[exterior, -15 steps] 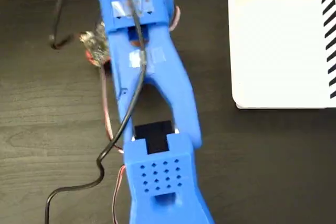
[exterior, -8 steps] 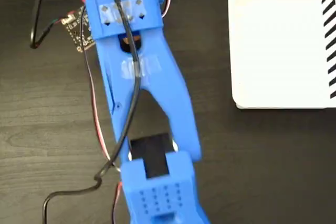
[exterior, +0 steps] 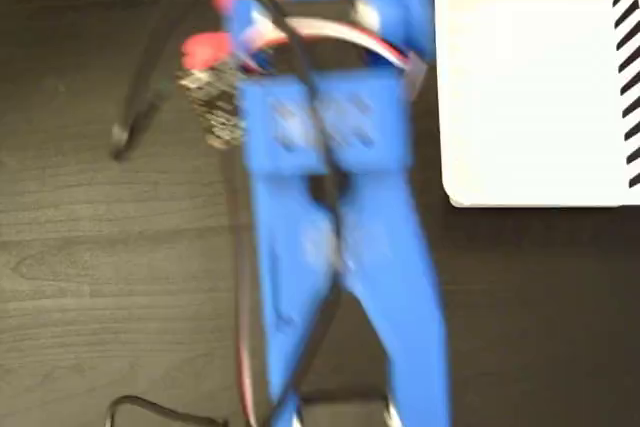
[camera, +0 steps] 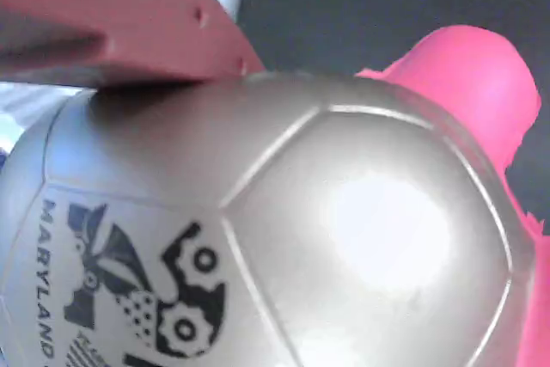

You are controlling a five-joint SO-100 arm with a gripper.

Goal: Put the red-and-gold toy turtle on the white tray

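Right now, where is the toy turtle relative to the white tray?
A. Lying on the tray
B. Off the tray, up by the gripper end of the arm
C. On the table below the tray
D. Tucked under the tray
B: in the fixed view the white tray is bare, and the wrist view shows the turtle's shell filling the frame against a gripper finger.

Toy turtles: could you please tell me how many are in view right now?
1. The red-and-gold toy turtle fills the wrist view, a red finger against its shell. In the fixed view the blurred blue arm mostly hides it, left of the white tray.
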